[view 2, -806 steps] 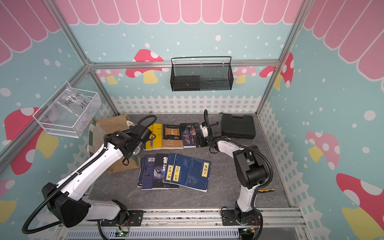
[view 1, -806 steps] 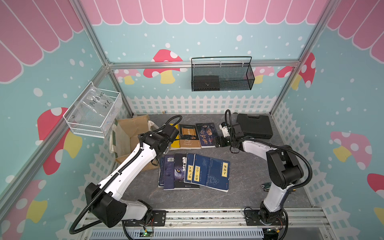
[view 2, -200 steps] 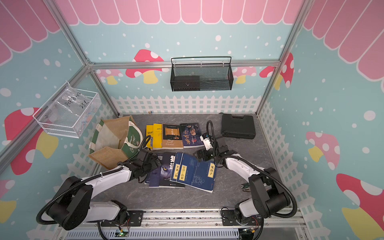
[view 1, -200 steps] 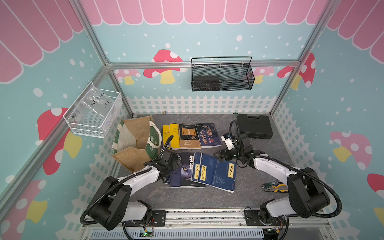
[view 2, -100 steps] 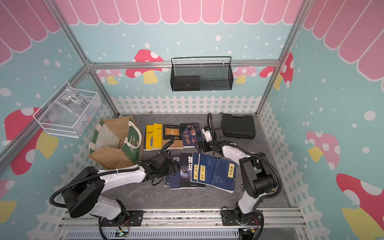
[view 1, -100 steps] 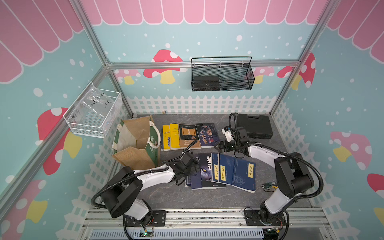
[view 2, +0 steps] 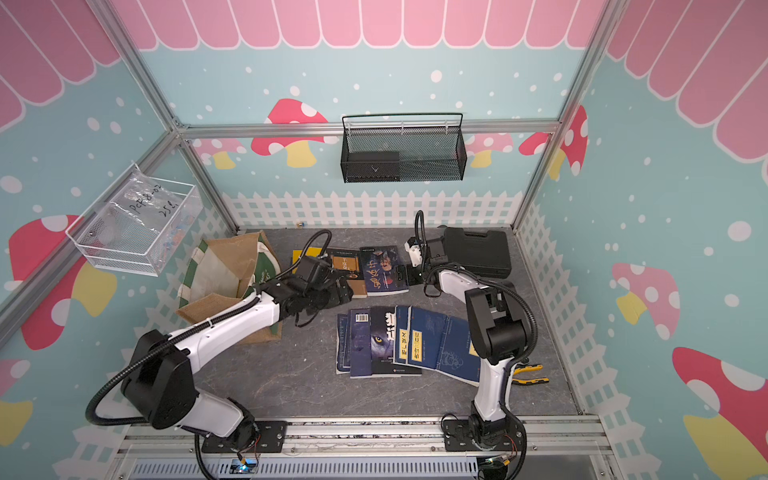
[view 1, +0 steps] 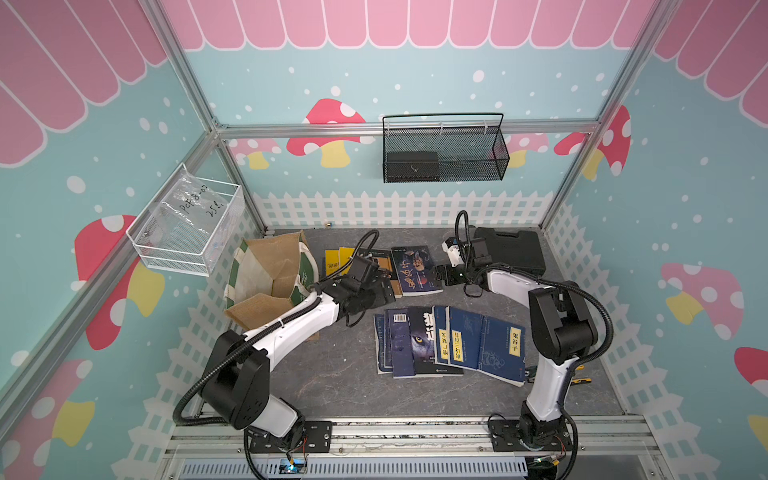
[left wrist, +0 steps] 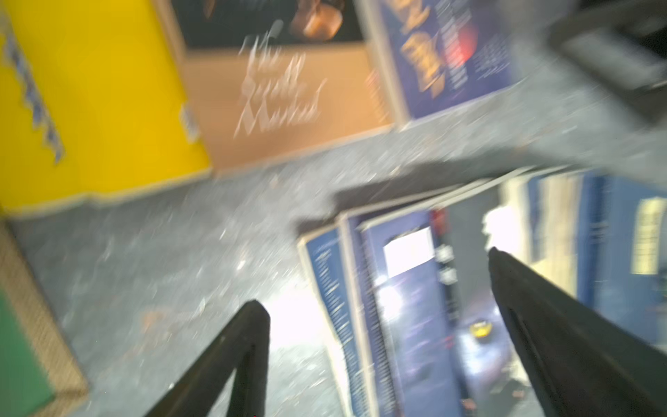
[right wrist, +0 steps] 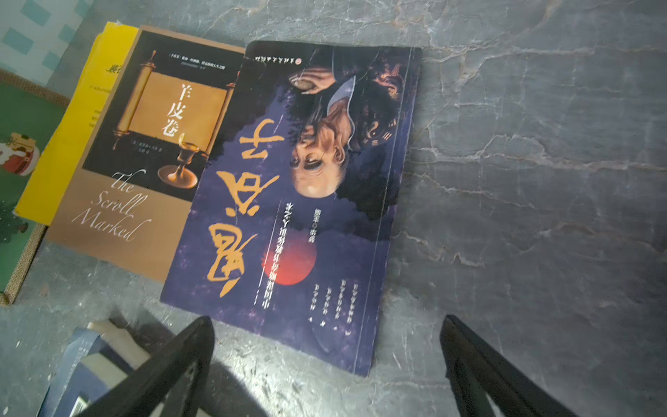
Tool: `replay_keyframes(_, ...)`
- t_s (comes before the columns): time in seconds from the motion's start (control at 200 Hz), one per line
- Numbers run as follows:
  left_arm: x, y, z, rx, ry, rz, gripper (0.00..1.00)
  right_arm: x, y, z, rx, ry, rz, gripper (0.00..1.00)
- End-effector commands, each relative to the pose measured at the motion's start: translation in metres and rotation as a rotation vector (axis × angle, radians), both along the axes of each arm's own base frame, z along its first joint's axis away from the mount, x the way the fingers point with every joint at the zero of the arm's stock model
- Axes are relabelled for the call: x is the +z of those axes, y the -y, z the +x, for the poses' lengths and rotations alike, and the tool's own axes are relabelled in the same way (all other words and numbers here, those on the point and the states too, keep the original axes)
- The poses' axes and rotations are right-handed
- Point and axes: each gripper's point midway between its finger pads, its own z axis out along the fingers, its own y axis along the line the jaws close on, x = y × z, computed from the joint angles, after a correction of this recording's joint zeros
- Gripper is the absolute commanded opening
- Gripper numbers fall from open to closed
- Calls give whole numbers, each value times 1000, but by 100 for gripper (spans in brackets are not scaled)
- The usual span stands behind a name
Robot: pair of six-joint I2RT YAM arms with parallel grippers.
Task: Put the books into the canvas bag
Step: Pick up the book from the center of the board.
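Left fingers (left wrist: 238, 357) spread wide and empty, blurred in the wrist view, above the bare grey surface (view 1: 332, 374) between a back row of books (view 2: 348, 265) and a fanned front group (view 1: 449, 340). Right fingers (right wrist: 173, 364) also spread and empty, just beside the back row's navy portrait cover (right wrist: 288, 202). Every book lies flat outside the canvas bag (view 1: 270, 274), which sits open-mouthed at the left, near the yellow books (view 1: 334, 259)

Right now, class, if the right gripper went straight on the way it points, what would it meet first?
Probably the purple portrait-cover book lying flat just ahead of the right gripper; its height above the table is unclear.
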Motion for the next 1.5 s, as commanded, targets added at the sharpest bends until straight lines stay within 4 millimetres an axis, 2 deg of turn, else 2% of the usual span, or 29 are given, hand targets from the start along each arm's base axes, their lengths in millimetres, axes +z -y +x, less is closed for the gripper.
replay_keyframes(0.0,-2,33,23,-162,-18,-15,99,-17,-4,4,34,-45,5,100)
replay_keyframes(0.13,-9,57,67,-159,-14,-48,99,-24,-6,15,40,-64,19,100)
replay_keyframes(0.22,-23,69,90,-146,-36,-76,99,-29,-7,20,43,-81,30,100)
replay_keyframes(0.315,-37,73,108,-119,-48,-74,99,-33,-8,23,48,-95,35,100)
replay_keyframes(0.425,-56,73,118,-99,-79,-77,99,-42,-9,23,62,-125,34,99)
replay_keyframes(0.545,-78,72,121,-84,-116,-76,99,-51,-14,23,85,-153,48,100)
replay_keyframes(0.67,-84,79,122,-104,-120,-121,99,-49,-32,18,169,-172,144,99)
replay_keyframes(0.851,-89,82,120,-122,-119,-166,99,-22,-53,8,276,-123,307,99)
replay_keyframes(1.096,-94,78,114,-115,-121,-223,88,5,-61,-9,335,-79,431,97)
replay_keyframes(1.266,-96,76,111,-116,-125,-258,75,15,-64,-19,359,-66,486,96)
replay_keyframes(1.496,-97,78,110,-128,-128,-264,48,9,-62,-23,352,-76,479,96)
